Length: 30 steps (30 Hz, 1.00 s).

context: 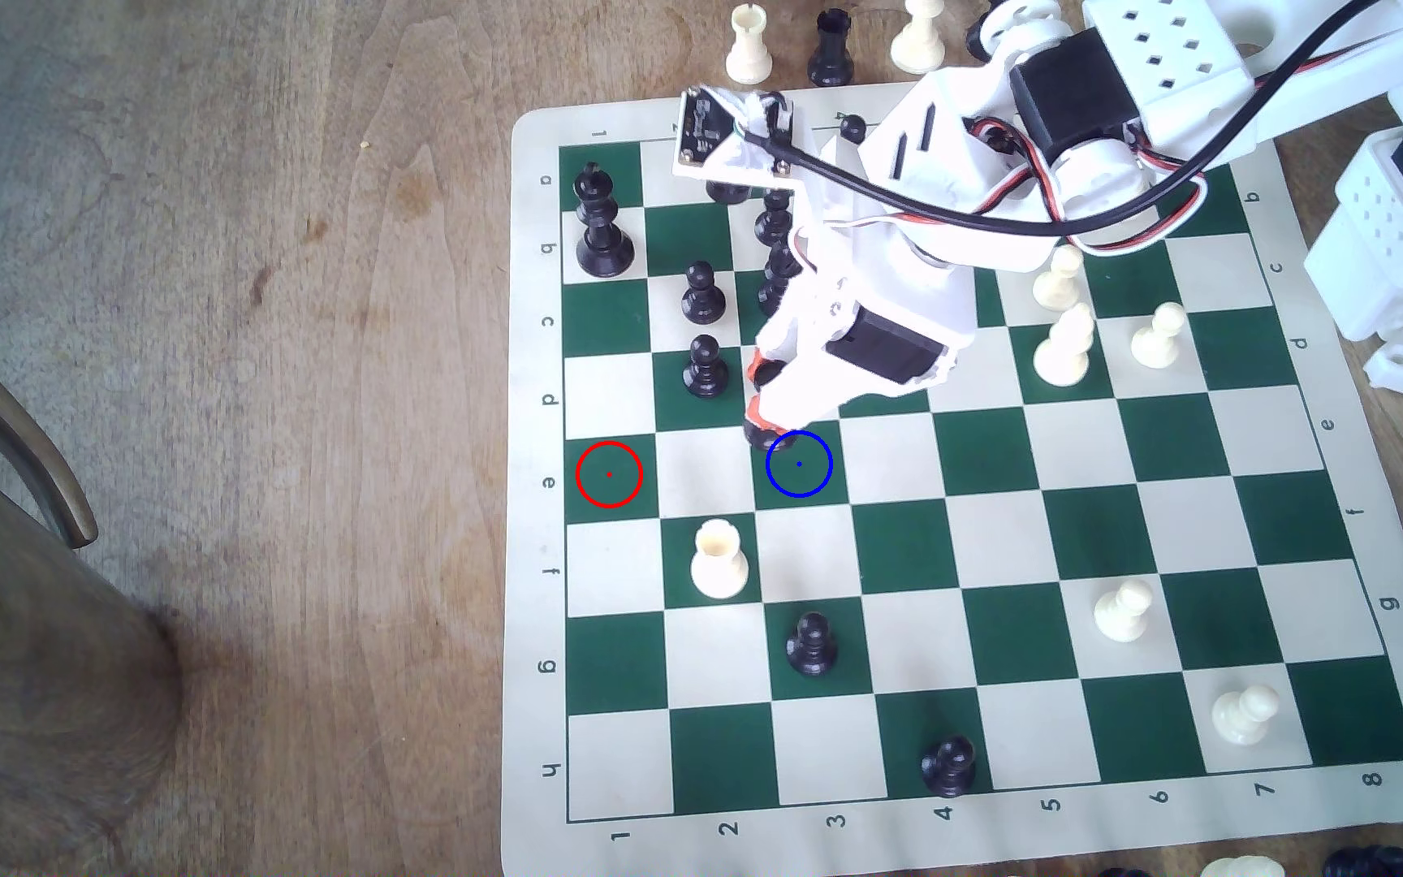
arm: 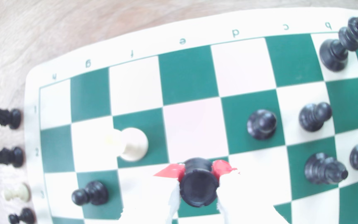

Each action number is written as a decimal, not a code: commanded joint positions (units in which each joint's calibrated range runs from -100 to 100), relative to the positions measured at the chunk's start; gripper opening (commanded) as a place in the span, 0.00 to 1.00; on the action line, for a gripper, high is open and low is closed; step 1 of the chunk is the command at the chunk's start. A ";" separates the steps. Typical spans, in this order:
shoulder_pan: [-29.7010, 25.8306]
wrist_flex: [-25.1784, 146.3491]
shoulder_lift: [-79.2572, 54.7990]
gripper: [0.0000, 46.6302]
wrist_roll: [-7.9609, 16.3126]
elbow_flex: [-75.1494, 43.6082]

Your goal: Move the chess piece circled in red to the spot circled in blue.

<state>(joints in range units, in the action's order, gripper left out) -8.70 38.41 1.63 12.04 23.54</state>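
Pinching the black rook (arm: 198, 185) between its red-taped fingers (arm: 222, 169), the gripper (context: 766, 422) holds it at the far edge of the blue-ringed square (context: 799, 476) — jaws tight on both sides. The red-ringed square (context: 609, 474) stands bare, and a cream rook (context: 718, 559) sits nearby — one row closer to the camera in the exterior view.

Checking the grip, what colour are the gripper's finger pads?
Red, on the pads, clearest in the wrist view.

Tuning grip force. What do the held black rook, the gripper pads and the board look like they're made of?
Black rook: likely moulded plastic, slight sheen.
Gripper pads: red tape, probably, with creased loose edges, over white plastic fingers.
Board: looks like a thin flexible vinyl mat, matte, with rounded corners.
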 commanded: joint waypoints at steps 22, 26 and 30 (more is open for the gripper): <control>-1.35 -7.37 -3.16 0.00 0.24 3.38; -1.43 -7.28 -3.42 0.00 0.00 3.75; -1.51 -5.48 -3.25 0.00 -0.24 3.84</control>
<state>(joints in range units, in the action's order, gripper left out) -9.59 31.95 -2.47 12.04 28.15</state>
